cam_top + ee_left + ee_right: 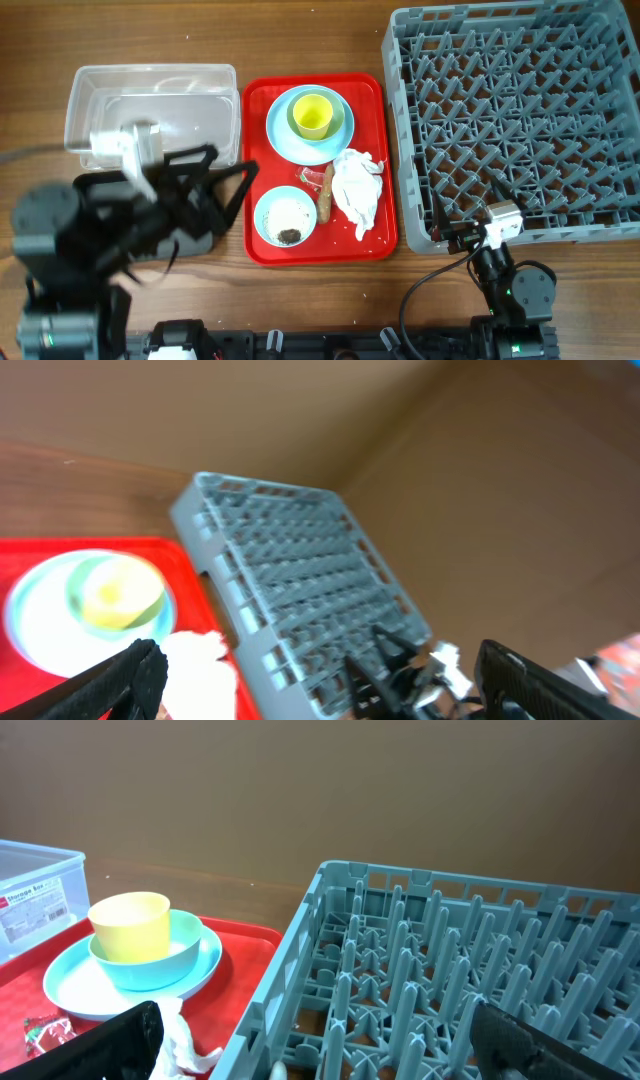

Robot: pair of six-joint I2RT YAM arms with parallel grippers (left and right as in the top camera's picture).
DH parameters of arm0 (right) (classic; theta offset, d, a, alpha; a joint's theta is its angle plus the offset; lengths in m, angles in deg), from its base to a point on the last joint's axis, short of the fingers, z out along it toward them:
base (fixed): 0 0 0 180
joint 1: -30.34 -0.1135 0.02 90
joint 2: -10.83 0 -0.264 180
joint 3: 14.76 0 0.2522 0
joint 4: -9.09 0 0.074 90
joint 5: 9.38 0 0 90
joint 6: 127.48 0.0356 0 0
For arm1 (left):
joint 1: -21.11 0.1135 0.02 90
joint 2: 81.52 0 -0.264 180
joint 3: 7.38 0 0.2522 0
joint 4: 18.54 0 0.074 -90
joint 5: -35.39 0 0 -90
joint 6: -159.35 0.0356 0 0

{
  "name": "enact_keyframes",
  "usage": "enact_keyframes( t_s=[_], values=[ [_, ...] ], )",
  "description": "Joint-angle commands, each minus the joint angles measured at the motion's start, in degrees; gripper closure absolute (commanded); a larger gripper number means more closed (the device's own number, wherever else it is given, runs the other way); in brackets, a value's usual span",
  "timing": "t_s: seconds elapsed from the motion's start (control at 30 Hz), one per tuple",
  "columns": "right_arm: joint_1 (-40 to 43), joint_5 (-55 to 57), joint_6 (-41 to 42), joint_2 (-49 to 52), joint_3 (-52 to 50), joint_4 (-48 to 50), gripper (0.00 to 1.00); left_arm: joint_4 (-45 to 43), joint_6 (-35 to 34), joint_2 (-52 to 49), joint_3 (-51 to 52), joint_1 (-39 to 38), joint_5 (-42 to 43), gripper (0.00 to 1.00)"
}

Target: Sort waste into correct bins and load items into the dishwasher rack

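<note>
On the red tray, a yellow cup (312, 115) sits in a pale green bowl (340, 122) on a light blue plate (285, 135). A white napkin (357, 185), a red wrapper (312, 177) and a brown stick (327, 197) lie below them. A small blue bowl (285, 215) holds crumbs. The grey rack (520, 120) is at the right and the clear tub (150, 100) at the upper left. My left gripper (232, 168) (330, 690) is open and empty by the tray's left edge. My right gripper (462, 232) (320, 1050) is open and empty at the rack's front edge.
The red tray (380, 240) lies between the tub and the rack. The black tray (200, 243) is mostly hidden under my left arm. In the right wrist view I see the cup (130, 925), the napkin (185, 1040) and the rack wall (300, 990).
</note>
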Motion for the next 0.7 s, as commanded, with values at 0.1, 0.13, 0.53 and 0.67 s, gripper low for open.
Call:
enact_keyframes(
  t_s=[0.1, 0.13, 0.53, 0.67],
  values=[
    [-0.35, 0.07, 0.68, -0.07, -0.07, 0.33, 0.00, 4.52, -1.62, -10.45, -4.79, -0.20, 12.09, 0.00],
    [-0.35, 0.07, 0.68, -0.07, -0.07, 0.35, 0.00, 6.32, -1.55, -11.52, -4.79, -0.20, 12.09, 0.00],
    [-0.35, 0.07, 0.70, -0.07, -0.07, 0.35, 0.00, 29.29, -1.22, -17.35, -3.48, -3.67, -13.79, 0.96],
    [-0.35, 0.07, 0.68, -0.07, -0.07, 0.33, 0.00, 28.89, -4.79, -17.38, -0.44, -10.27, -23.39, 0.96]
  ],
)
